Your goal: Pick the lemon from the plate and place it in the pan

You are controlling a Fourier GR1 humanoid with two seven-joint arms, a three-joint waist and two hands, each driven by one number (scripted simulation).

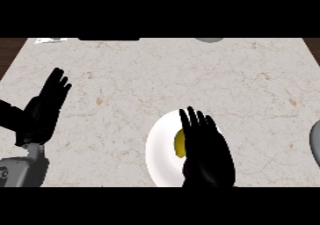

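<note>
Counter, beige marbled stone top.
On it: one white plate at the near edge; a grey pan cut by the right edge; a grey rounded object at the far edge.

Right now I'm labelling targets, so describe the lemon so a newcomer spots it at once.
On the marble counter, find the white plate near the lower middle edge. The lemon lies on it, mostly hidden under the open right hand. It is the only yellow thing there, between white plate and black fingers.
</note>
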